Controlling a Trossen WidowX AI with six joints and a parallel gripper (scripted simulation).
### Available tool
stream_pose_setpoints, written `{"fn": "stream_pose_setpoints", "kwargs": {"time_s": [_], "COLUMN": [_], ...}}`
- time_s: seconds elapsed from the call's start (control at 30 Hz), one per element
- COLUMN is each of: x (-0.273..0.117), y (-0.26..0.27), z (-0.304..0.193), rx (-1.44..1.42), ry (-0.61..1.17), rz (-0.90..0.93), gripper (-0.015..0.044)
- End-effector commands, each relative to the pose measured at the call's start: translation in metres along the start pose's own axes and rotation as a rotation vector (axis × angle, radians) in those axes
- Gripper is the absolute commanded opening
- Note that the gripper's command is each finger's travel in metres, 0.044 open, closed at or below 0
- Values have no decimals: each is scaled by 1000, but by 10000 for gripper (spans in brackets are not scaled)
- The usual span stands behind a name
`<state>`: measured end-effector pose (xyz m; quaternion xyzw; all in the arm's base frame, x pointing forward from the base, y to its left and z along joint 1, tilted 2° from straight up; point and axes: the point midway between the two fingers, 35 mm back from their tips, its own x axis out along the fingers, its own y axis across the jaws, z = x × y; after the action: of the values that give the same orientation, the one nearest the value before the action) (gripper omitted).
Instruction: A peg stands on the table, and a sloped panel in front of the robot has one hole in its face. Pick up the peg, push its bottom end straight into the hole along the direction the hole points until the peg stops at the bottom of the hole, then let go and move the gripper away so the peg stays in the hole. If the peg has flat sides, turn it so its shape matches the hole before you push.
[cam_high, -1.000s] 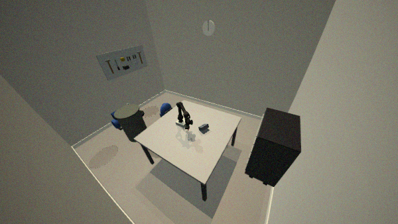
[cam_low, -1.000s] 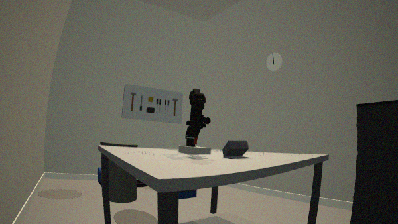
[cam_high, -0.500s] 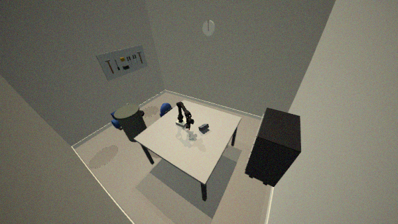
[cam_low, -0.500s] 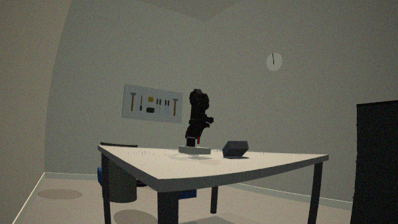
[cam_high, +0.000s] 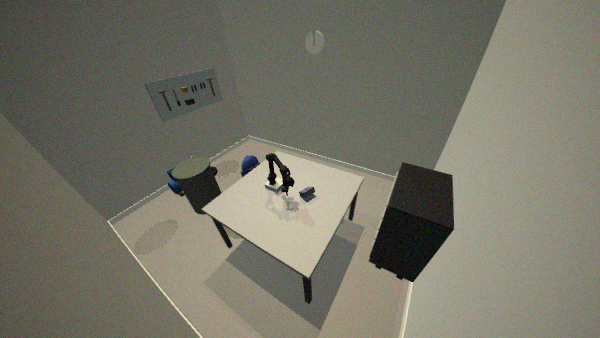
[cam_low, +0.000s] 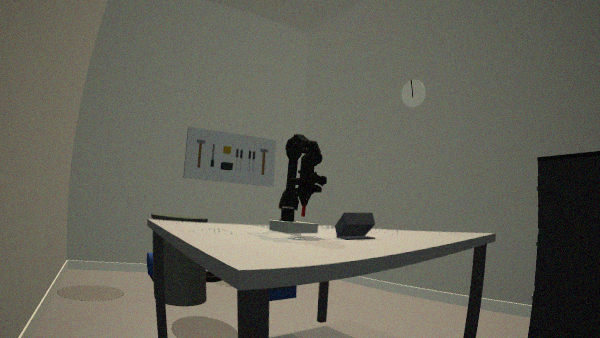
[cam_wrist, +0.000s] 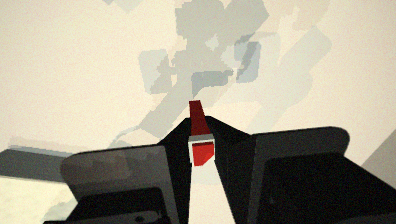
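One red peg (cam_wrist: 199, 131) clamped in the gripper (cam_wrist: 200, 150), hanging above the table (cam_low: 280, 260), seemingly left of the sloped panel (cam_low: 354, 225).

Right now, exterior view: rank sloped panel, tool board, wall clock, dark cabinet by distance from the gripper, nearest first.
The gripper, shut on the red peg, hangs above the table.
1. Sloped panel: on the table, just right of the gripper.
2. Tool board: on the back wall, to the left.
3. Wall clock: high on the back wall, to the right.
Dark cabinet: far right; its depth is unclear, so unranked.
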<state>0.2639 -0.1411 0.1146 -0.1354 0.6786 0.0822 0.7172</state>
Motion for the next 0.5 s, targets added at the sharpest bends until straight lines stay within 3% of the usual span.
{"fn": "stream_pose_setpoints", "kwargs": {"time_s": [0.0,0.47], "x": [-1,-6], "y": [2,12], "z": [4,19], "rx": [27,93], "ry": [-1,-18], "rz": [-17,-56], "gripper": [0,0]}}
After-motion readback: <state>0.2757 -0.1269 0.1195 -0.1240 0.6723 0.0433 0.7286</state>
